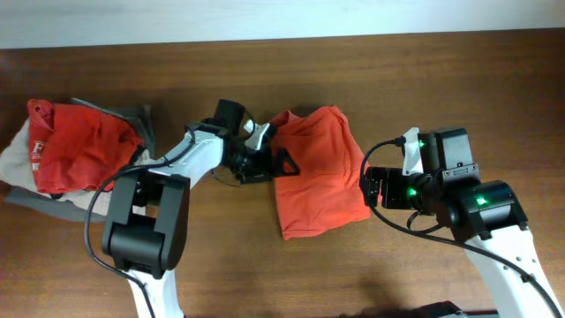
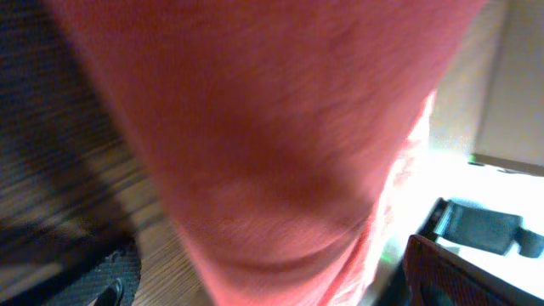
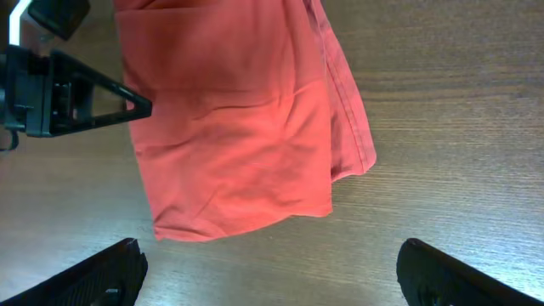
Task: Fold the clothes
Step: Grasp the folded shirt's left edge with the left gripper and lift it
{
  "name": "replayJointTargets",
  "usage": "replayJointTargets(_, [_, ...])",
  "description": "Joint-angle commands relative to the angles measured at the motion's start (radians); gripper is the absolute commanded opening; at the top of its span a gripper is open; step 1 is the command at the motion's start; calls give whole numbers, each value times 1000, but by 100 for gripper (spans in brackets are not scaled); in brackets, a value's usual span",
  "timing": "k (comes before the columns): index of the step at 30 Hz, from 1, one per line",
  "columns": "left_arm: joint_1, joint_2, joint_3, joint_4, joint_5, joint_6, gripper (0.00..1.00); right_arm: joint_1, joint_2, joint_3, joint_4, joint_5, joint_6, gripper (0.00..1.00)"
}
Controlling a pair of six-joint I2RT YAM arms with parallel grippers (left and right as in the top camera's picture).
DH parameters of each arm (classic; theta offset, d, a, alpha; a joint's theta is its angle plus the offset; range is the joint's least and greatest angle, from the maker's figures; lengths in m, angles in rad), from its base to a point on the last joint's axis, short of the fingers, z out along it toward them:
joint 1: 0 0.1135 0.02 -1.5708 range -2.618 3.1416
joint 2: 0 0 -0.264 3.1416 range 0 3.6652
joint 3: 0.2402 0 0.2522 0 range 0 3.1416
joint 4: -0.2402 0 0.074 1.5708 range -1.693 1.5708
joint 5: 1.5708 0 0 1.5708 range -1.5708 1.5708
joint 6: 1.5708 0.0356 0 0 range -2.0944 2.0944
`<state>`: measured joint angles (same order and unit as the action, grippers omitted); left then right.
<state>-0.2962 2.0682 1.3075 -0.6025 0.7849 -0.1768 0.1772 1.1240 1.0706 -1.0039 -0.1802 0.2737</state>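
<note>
Brown wooden table; far left, red garment atop grey cloth, beige cloth.

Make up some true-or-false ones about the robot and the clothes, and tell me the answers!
1. The orange-red T-shirt lies on the wooden table between the two arms. True.
2. The right gripper is squeezing the T-shirt. False: it is open, with only bare table between its fingers.
3. A pile of other clothes sits over by the left arm. True.
4. The left gripper is far from the T-shirt. False: it is open, right at the T-shirt's edge.
</note>
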Motion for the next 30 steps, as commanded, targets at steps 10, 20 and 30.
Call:
replayJointTargets(10, [-79,68,-14,27,-21,-105,77,-1,0,20,9,13,5,99])
replayJointTargets(20, [-82,67,-14,101,-27,-116,2,-1,0,20,11,13,5,99])
replayJointTargets(30, [-7,-53,-13,269,222,-31,1,-1,0,20,6,13,5,99])
